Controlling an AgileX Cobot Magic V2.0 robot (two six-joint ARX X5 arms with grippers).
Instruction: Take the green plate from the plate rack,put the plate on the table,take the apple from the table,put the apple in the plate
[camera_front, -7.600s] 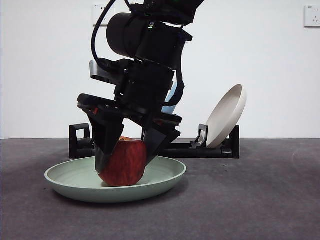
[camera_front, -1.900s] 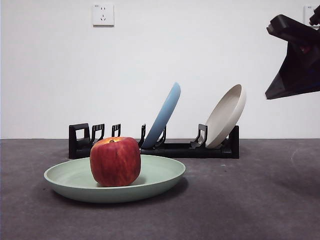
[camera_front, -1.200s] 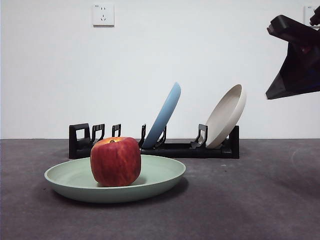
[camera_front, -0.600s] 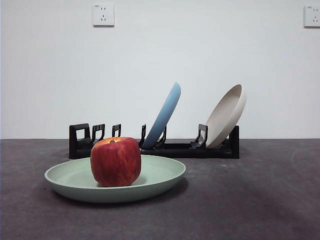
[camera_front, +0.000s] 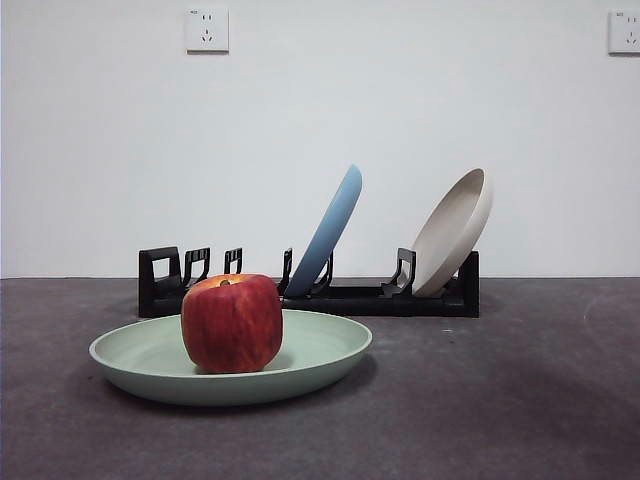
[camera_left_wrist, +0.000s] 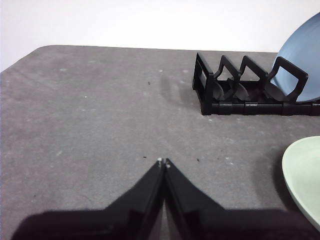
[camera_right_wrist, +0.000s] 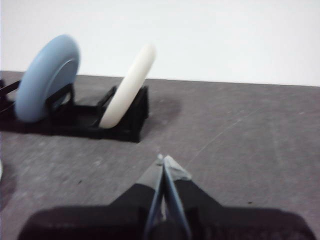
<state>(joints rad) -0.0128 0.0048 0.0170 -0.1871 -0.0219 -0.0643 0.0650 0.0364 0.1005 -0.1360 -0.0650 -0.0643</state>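
1. My right arm has pulled out of the front view: earlier its dark tip showed at the upper right corner, and now that corner shows only the white wall. Neither arm appears in that view.

2. My right gripper (camera_right_wrist: 163, 161) hangs over bare desk, its black jaws pressed together with nothing between them, looking toward the end of the long, low black plate rack (camera_front: 400, 297) where the tilted beige plate (camera_front: 452, 232) and the leaning blue plate (camera_front: 327, 232) stand in their slots.

3. My left gripper (camera_left_wrist: 163, 162) is also pressed together and holds nothing, poised over the dark grey, mottled desk (camera_front: 520, 400) near the rack's vacant slots, with the plate's rim just at the edge of its view.

4. The wide, shallow, pale sage-green plate (camera_front: 320, 360) lies flat on the desk in front of the rack, apart from it.

5. The large, blocky dark red apple (camera_front: 231, 323) stands upright inside that plate, a little off centre, stem hollow up, free of any gripper. It has not shifted in the last second.

6. I judge the task complete: plate out of the rack and on the desk, apple in the plate, both arms withdrawn. Nothing looks likely to roll or tip.
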